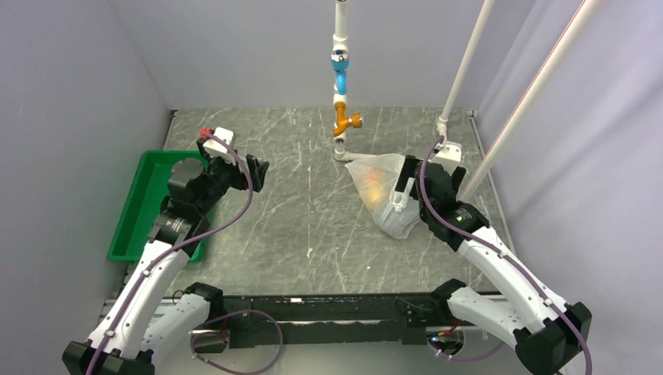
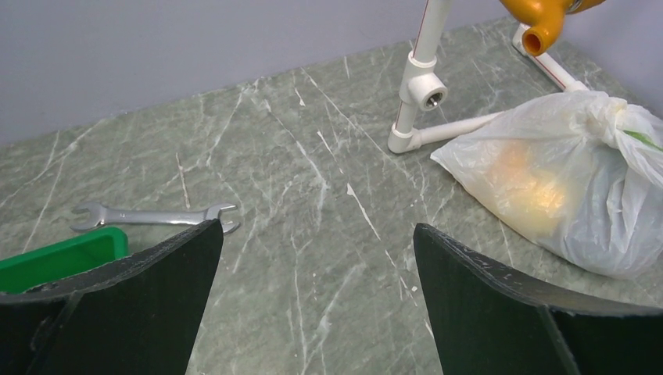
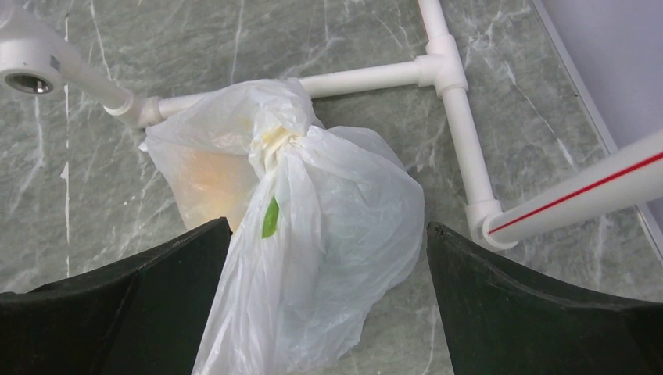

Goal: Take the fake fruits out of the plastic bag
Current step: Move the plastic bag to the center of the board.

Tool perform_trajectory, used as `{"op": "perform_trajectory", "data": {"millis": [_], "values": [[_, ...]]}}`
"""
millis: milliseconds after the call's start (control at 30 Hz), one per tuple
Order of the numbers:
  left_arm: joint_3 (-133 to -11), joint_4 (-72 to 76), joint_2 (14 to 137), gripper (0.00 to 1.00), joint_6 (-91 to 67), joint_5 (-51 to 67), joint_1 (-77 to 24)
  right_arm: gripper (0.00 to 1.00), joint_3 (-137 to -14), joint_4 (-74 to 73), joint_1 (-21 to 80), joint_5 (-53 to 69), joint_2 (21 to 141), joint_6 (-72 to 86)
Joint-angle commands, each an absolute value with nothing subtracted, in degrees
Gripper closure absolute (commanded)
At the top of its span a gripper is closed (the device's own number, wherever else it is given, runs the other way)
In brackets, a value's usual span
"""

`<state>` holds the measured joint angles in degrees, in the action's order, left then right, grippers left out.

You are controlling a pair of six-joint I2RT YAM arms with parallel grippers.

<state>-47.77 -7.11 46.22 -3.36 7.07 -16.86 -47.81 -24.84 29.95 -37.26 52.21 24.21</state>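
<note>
With the knotted bag [image 3: 336,219] lying just right of the surface's [image 1: 313,219] middle between our wide-open, empty right fingers [image 3: 117,312], we should pinch just below the knot [image 3: 275,142] while the open, empty left fingers [image 2: 117,305] wait.

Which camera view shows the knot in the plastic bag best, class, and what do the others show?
The right wrist view: the knot sits central and close. The left wrist view shows it side-on near the edge; the top view shows the plastic bag, its knot too small to tell.
</note>
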Motion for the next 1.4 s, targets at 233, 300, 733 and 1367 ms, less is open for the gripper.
{"op": "perform_trajectory", "data": {"millis": [233, 300, 733, 1367], "values": [[-49.52, -4.98, 48.93, 0.01, -1.82, 9.70, -23.49, 0.00, -47.01, -13.78, 29.78, -39.05, 57.17, 24.08], [-50.87, -4.74, 50.54, 0.01, -3.63, 10.32, -23.55, 0.00, -47.06, -13.86, 29.39, -37.83, 58.18, 24.59], [-49.95, -3.46, 51.56, 0.01, 2.41, 18.96, -23.60, 0.01, -44.59, -11.66, 19.46, -23.13, 61.06, 22.05], [-52.51, -9.94, 57.20, 0.01, 4.86, 16.08, -27.11, 0.28, -46.91, -10.66, 19.44, -18.98, 68.82, 21.06]]}}
